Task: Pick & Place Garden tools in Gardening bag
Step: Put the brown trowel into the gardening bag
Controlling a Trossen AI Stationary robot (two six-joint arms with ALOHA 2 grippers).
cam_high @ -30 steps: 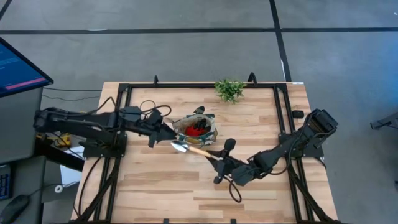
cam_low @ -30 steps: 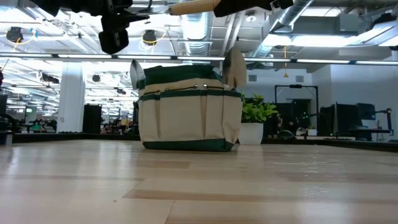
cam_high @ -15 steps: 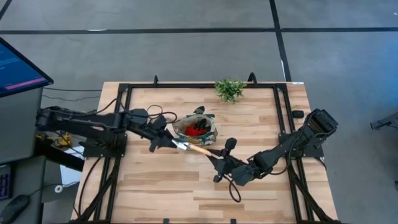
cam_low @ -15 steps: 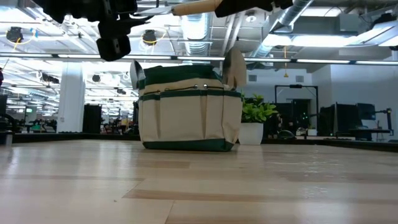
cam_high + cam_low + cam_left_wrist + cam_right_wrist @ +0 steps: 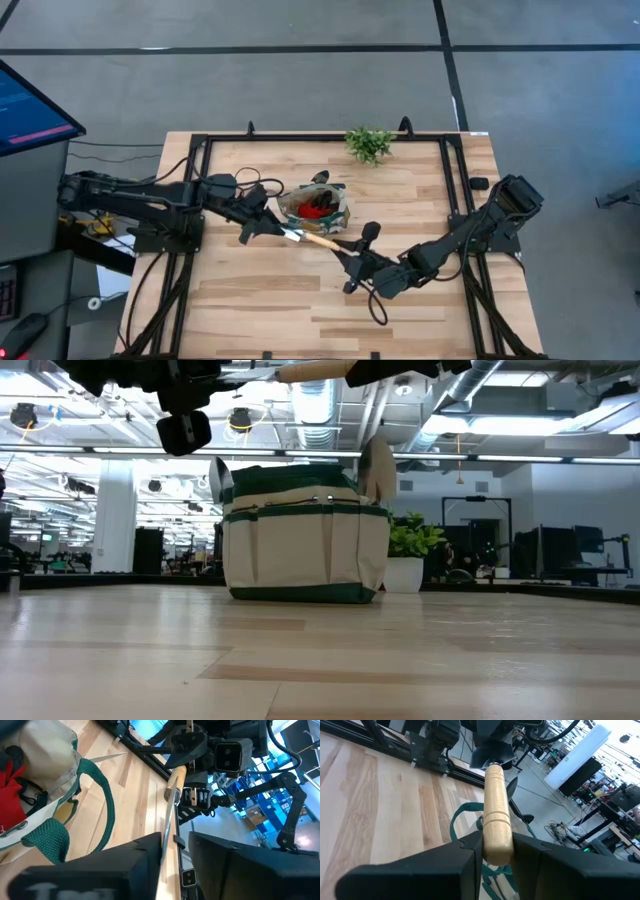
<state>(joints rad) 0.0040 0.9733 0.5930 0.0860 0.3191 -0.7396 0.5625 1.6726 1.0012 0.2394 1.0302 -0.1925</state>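
Pale wood fills the near view: the trowel (image 5: 496, 815) handle sits clamped between the right gripper's (image 5: 492, 851) dark fingers, so those jaws are clenched on it. In the high view the right gripper (image 5: 352, 262) is on the near side of the table (image 5: 420, 190), just in front of the bag (image 5: 338, 212), with the trowel (image 5: 312, 241) held up off the wood and slanting toward the left arm.

At the trowel's other end, the left gripper (image 5: 282, 231) has the silver blade between its fingers. The left wrist view shows the thin blade (image 5: 164, 837) edge-on in the gap between the two fingers (image 5: 122, 865); whether they press on it or only bracket it I cannot tell.

Just beyond the trowel stands the bag (image 5: 305, 532), upright near the middle of the table, khaki with dark green trim. Red and dark items (image 5: 317, 207) lie inside it, and two blades (image 5: 377, 468) stick up from its sides. A green loop handle (image 5: 97, 805) hangs at its rim.

Farther back, at the far edge, stands a leafy sprig (image 5: 369, 143), well apart from the bag.
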